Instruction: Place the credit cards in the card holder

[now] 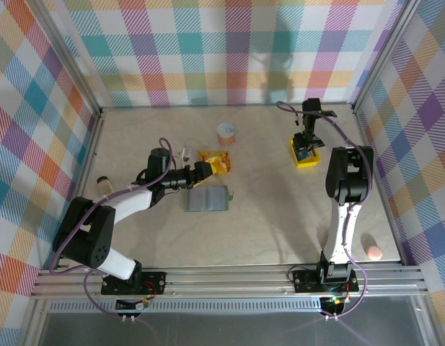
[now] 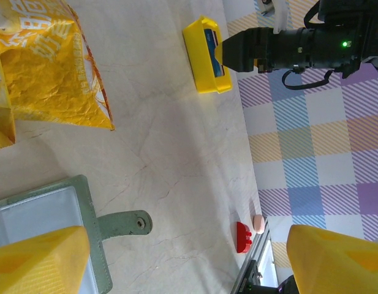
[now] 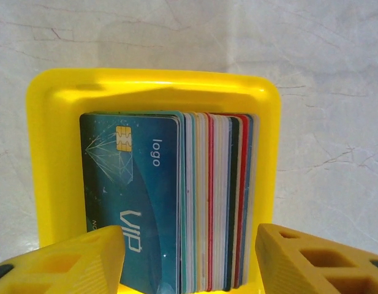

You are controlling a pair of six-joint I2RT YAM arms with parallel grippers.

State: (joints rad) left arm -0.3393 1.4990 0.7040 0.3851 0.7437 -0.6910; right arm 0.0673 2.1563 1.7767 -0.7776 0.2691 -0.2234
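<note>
**Left wrist view.** The left gripper (image 2: 195, 260), fingers spread wide with nothing between them, hovers over the card holder (image 2: 92, 209), which lies open on the table (image 2: 176, 141). One finger hides part of the holder and the frame cuts off the rest. Beyond it, the snack packet (image 2: 51, 67) bears cropped, unreadable print.

**Right wrist view.** The right gripper (image 3: 189, 260), fingers apart, stands above the credit cards (image 3: 146, 184), packed on edge in the yellow tray (image 3: 51, 135). The front card reads "VIP" and "logo". Those behind show edges only, and their lower ends are just in view.
</note>
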